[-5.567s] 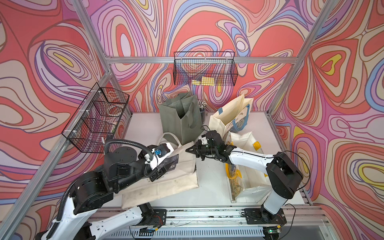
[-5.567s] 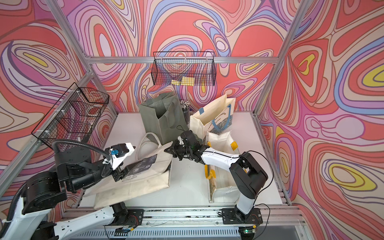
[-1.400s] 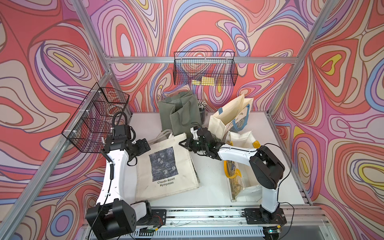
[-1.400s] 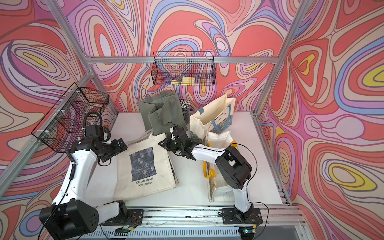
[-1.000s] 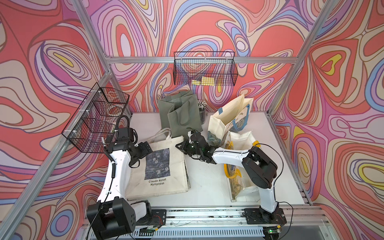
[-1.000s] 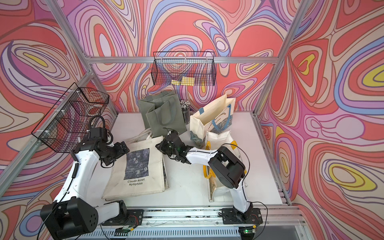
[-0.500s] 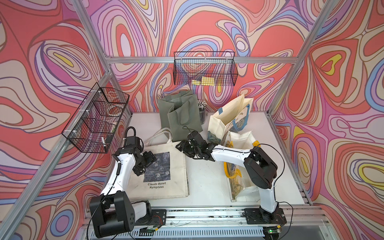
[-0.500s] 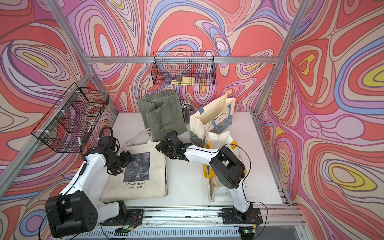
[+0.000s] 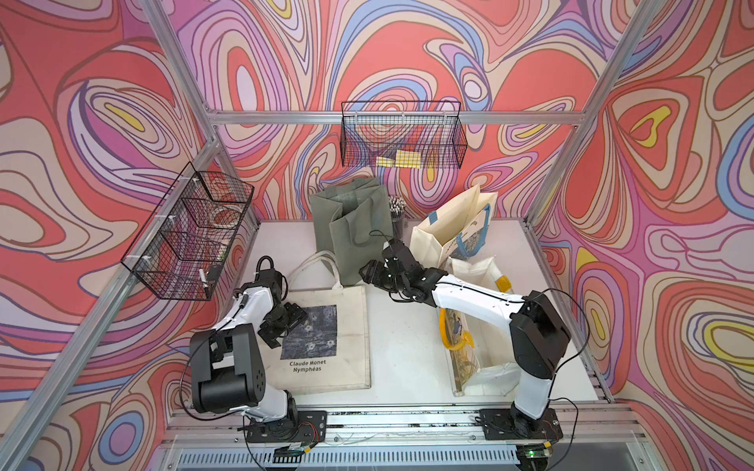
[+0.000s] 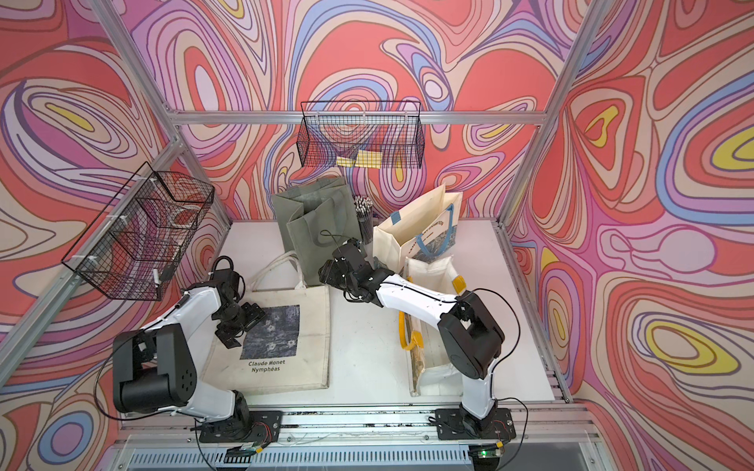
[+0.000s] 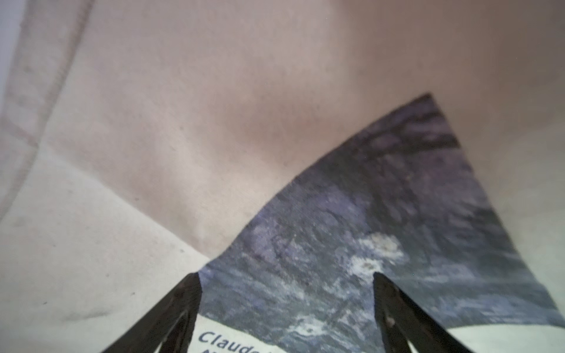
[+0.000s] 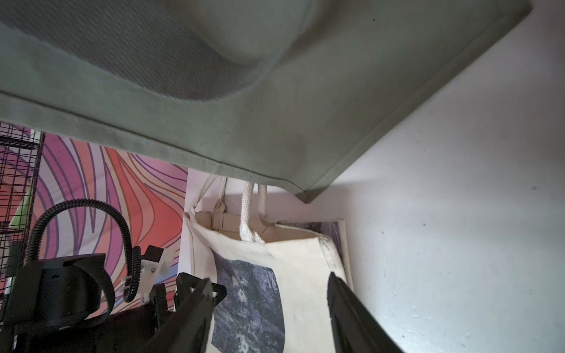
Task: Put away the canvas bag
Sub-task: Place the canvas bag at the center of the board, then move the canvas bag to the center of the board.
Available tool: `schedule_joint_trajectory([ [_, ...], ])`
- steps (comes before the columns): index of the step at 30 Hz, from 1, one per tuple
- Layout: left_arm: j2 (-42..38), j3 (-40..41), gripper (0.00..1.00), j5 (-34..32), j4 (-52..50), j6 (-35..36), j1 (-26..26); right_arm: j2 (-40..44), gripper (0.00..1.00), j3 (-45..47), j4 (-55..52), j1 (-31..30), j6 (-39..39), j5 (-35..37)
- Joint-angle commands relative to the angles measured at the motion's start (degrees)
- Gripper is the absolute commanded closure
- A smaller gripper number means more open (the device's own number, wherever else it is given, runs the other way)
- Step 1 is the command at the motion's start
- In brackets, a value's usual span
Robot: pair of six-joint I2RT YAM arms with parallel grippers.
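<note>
A flat cream canvas bag [image 9: 326,338] lies on the white desk [image 9: 408,346], right under the left gripper [image 9: 287,328]. The bag is nearly square and looks smooth, with a few soft folds. Its closed bottom edge is on the near side of the left gripper. Past that edge come dark words that say "Claude Monet Nymphéas". Above the words is a dark blue picture with small pale flowers.

The left gripper hangs just over the side edge of that picture. In the left wrist view its two black fingers [image 11: 183,299] are spread wide, with the picture showing between them, and they hold nothing.

Farther on, the bag's two pale rope handles [image 9: 316,265] loop out from its open top.

The right gripper [image 9: 369,273] sits near the bag's far corner, just beside that open top. In the right wrist view the right gripper [image 12: 269,279] has its fingers apart and grips nothing.

Just beyond the right gripper stands a tall grey-green cloth bag [image 9: 355,228]. Far past both grippers, a black wire basket [image 9: 402,138] hangs on the back wall.
</note>
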State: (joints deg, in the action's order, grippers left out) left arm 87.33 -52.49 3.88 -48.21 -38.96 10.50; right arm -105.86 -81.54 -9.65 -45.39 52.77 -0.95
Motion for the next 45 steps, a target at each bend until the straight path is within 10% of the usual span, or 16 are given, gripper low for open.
schedule_joint_trajectory([
  [1, 2.0, -2.5, 0.11, -6.4, -1.1, 1.2, 1.0, 3.0, 0.36, 0.3, -2.3, 0.7, -6.2, 3.3],
  [14, 8.7, -10.8, 0.17, -8.1, 1.1, 12.6, 6.9, 6.0, 0.36, 2.6, -2.3, 1.7, -11.4, 3.9],
  [24, -5.3, -5.7, 0.17, -1.5, 0.8, 6.4, -7.7, 5.5, 0.36, 2.4, -2.8, 1.8, -15.0, 3.8],
  [32, 2.9, -2.1, 0.16, 2.7, 5.3, -5.0, -13.3, 7.7, 0.32, 2.8, -5.7, 1.8, -16.0, 6.8],
  [45, 18.1, -11.8, 0.18, -9.2, -0.2, 3.4, -13.3, 8.3, 0.29, 3.5, -7.0, 2.9, -15.7, 8.2],
])
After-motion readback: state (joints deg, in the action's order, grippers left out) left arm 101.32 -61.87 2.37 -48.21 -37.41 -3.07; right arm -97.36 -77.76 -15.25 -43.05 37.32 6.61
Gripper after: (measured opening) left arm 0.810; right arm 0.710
